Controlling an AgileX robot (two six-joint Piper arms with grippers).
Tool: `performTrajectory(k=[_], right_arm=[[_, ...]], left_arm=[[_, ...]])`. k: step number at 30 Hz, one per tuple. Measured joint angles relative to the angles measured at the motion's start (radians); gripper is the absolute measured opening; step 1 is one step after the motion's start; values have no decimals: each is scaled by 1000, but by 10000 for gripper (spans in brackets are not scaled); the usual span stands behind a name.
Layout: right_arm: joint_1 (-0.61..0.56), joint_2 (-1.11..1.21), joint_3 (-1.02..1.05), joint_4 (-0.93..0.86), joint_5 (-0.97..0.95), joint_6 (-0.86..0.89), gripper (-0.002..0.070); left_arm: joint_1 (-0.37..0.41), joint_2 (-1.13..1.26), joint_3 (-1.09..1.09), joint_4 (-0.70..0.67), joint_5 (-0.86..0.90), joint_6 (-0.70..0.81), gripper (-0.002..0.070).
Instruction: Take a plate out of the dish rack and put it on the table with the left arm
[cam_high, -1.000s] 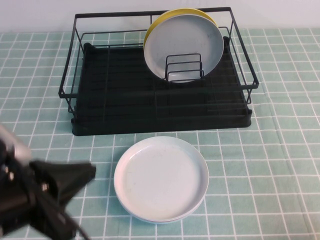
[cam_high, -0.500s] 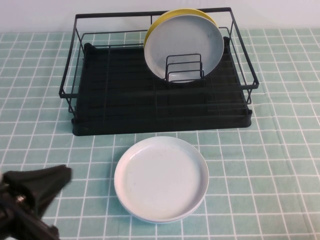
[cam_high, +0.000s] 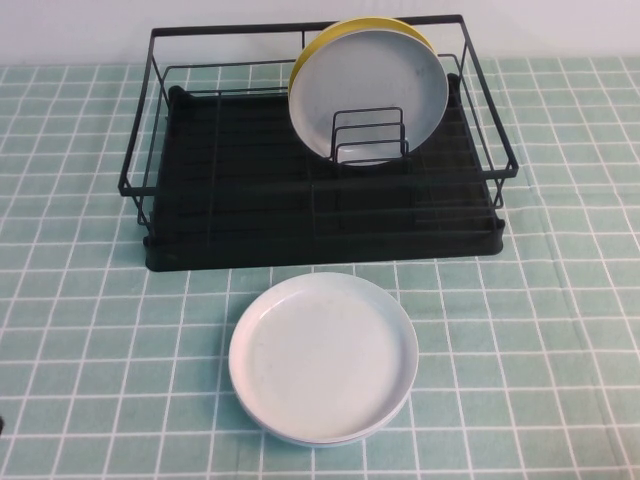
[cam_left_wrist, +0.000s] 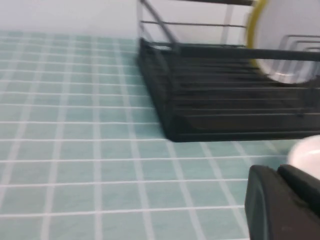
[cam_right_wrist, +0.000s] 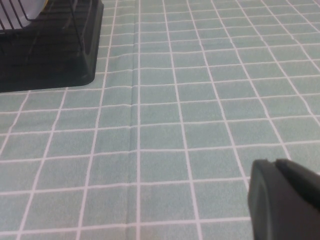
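Observation:
The pale-green white plate (cam_high: 323, 357) lies flat on the mint-green gridded table (cam_high: 540, 330), just in front of the black wire dish rack (cam_high: 250, 190). Its edge shows in the left wrist view (cam_left_wrist: 307, 152). My left gripper (cam_left_wrist: 277, 170) is shut and empty, low over the cloth beside the plate and in front of the rack (cam_left_wrist: 220, 100). It is out of the high view. My right gripper (cam_right_wrist: 274, 162) is shut and empty over bare cloth, to the right of the rack's corner (cam_right_wrist: 50, 50).
A grey-blue plate (cam_high: 370, 92) stands upright in the rack's dividers with a yellow plate (cam_high: 320, 45) behind it. A white wall runs behind the rack.
My left arm has drawn back toward the lower left and left the high view. The plate on the table has not moved.

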Motion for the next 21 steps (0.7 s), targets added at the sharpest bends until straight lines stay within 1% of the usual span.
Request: performTrajectory(k=[5, 7, 13, 21], right_arm=[[0, 0, 0, 0, 0, 0, -18], [0, 0, 0, 0, 0, 0, -18], [0, 0, 0, 0, 0, 0, -18], [0, 0, 0, 0, 0, 0, -18]], left_arm=[[139, -42, 66, 35, 6, -12, -1], [170, -42, 68, 43, 13, -12, -1], [178, -42, 68, 49, 103, -12, -1], [176, -42, 67, 50, 108, -12, -1]])
